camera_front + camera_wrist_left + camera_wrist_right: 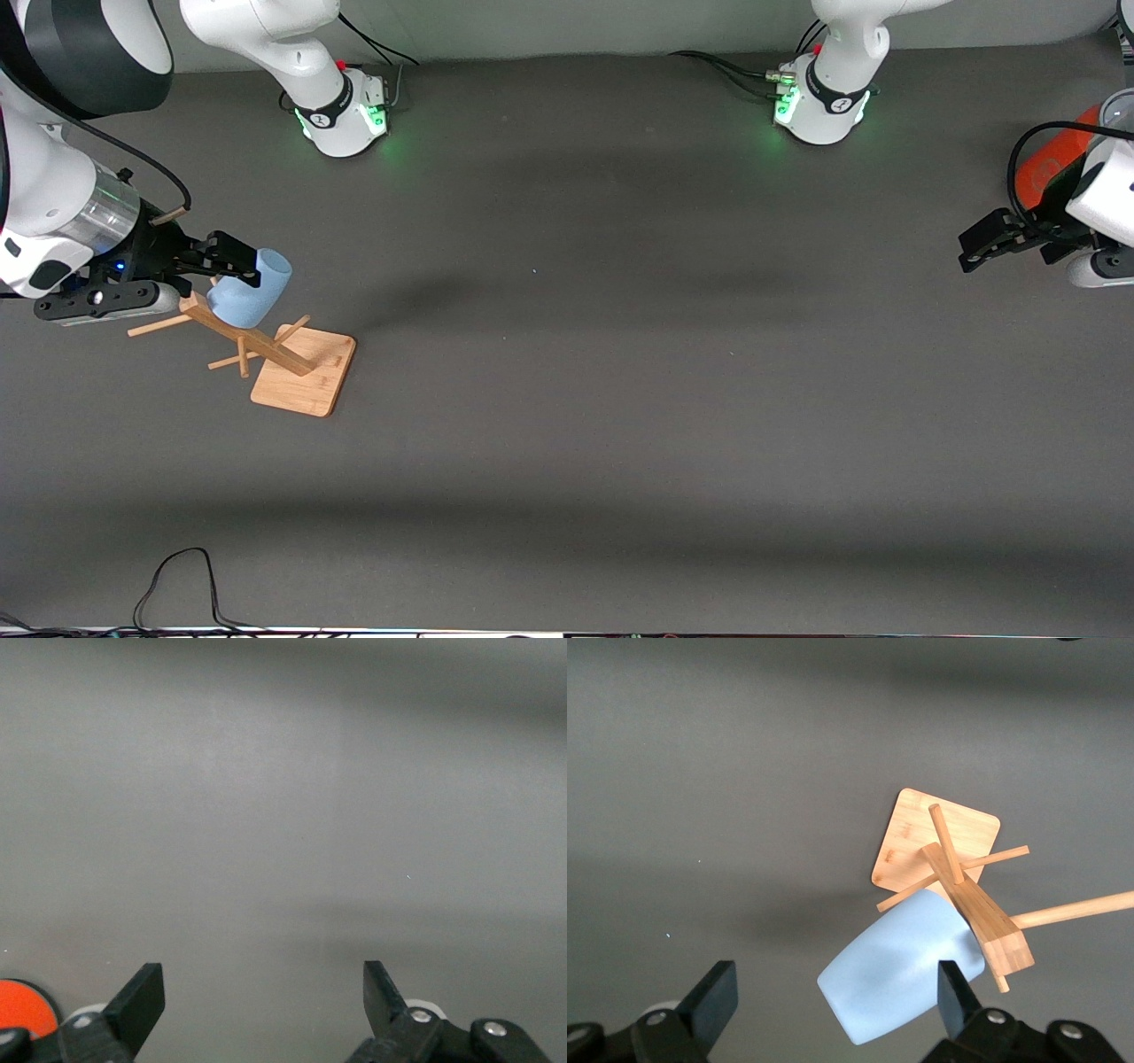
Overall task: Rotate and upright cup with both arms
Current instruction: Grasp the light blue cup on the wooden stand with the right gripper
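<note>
The pale blue cup hangs tilted on a peg of the wooden rack, its mouth toward the rack's post and its closed end pointing out. My right gripper is open above the cup and the rack. In the right wrist view the cup lies beyond the fingers, partly behind one and apart from the other. My left gripper is open and empty, waiting above the table at the left arm's end; it also shows in the left wrist view over bare table.
The rack's square wooden base stands on the grey table at the right arm's end, with several pegs sticking out. A big orange cylinder lies by the left arm and also shows in the left wrist view. A black cable lies at the table's near edge.
</note>
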Tool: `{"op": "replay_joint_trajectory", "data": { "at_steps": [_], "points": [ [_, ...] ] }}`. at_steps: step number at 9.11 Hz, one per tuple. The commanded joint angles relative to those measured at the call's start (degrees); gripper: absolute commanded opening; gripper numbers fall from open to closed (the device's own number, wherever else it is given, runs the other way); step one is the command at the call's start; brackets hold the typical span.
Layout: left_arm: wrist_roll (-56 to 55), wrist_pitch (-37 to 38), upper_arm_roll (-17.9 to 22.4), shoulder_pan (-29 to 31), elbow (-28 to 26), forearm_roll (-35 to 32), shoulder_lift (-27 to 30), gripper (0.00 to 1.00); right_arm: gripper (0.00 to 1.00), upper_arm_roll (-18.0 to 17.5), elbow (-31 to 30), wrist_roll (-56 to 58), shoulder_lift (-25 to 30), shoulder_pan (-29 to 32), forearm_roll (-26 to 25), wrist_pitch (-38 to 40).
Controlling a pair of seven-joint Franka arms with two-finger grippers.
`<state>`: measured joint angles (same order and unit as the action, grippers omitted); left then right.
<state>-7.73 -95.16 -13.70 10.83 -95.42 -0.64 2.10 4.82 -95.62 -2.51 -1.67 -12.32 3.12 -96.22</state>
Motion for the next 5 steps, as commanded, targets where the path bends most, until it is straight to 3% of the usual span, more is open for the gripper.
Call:
{"op": "replay_joint_trajectory", "data": {
  "at_steps": [1,5],
  "points": [
    [-0.1,-0.5,0.1,0.0,0.7,0.1,-0.3,1.00,1.00,0.1,0.6,-1.1,0.2,-0.3,-1.3,0.6],
    [0.0,-1.0,0.2,0.2,0.6,2.1,-0.5,1.00,1.00,0.0,0.5,-1.7,0.1,-0.4,-1.2,0.8]
  ]
}}
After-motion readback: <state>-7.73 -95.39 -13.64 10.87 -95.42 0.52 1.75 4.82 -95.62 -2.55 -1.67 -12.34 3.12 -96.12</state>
